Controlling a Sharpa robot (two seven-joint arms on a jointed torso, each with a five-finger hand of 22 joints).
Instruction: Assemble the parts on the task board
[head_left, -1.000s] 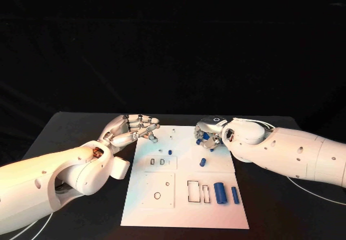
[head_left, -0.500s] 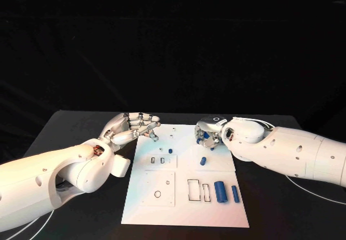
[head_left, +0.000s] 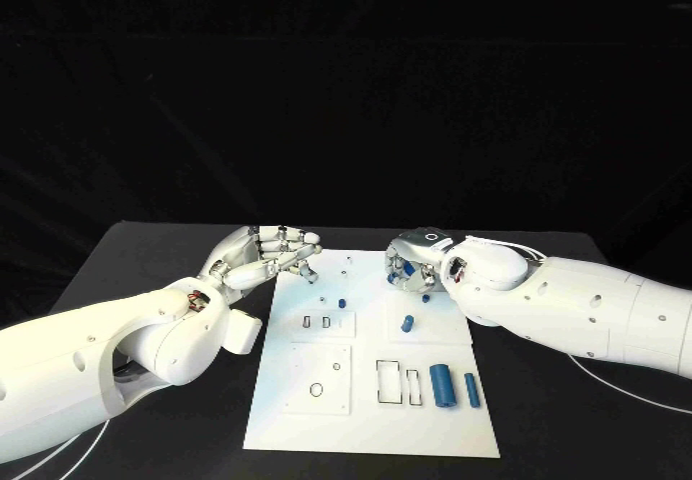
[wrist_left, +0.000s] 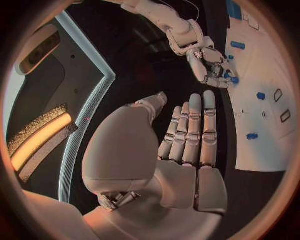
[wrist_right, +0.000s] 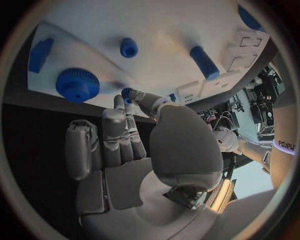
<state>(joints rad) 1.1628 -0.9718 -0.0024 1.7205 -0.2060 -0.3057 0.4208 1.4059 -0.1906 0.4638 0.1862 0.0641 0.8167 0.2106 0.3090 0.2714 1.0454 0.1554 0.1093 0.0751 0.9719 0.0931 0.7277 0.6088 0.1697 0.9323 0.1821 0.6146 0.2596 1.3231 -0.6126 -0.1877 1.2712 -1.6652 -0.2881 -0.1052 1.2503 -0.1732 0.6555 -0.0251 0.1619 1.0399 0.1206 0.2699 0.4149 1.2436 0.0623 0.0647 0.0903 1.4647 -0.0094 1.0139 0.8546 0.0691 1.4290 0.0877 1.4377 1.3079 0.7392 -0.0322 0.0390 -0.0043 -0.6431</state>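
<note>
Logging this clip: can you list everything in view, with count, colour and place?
Table: one, black, under everything.
Task board: one, white, mid-table.
Large cylinders: two, blue, side by side near the board's front right.
Small parts: at least two, blue, mid-board.
Gear-like part: one, blue, on the board near the right hand.
Left hand: silver, at the board's far left edge, holding nothing.
Right hand: silver, over the board's far right, a small blue piece at its fingertips.

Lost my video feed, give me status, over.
Left hand open, beside task board. Right hand pinching small blue part. Nothing in the way.
</note>
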